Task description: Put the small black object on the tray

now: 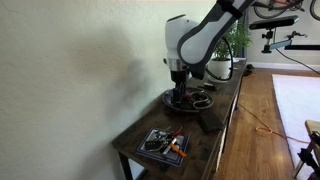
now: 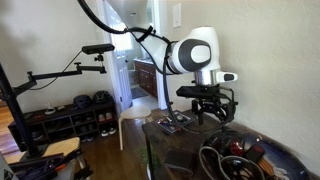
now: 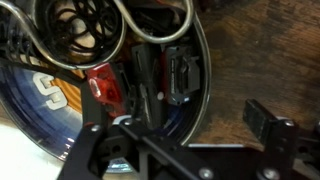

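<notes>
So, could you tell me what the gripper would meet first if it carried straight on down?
Probably the black clutter lying in the tray, directly beneath the open gripper; depth is unclear.

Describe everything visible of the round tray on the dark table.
The tray is a round, shallow, dark dish with a low rim. It lies flat on the table, away from the patterned mat. In the wrist view its inside looks glossy blue with a pale, letter-like mark. It holds bent wire loops and a red piece. The tool hovers over it; whether they touch cannot be told.
</notes>
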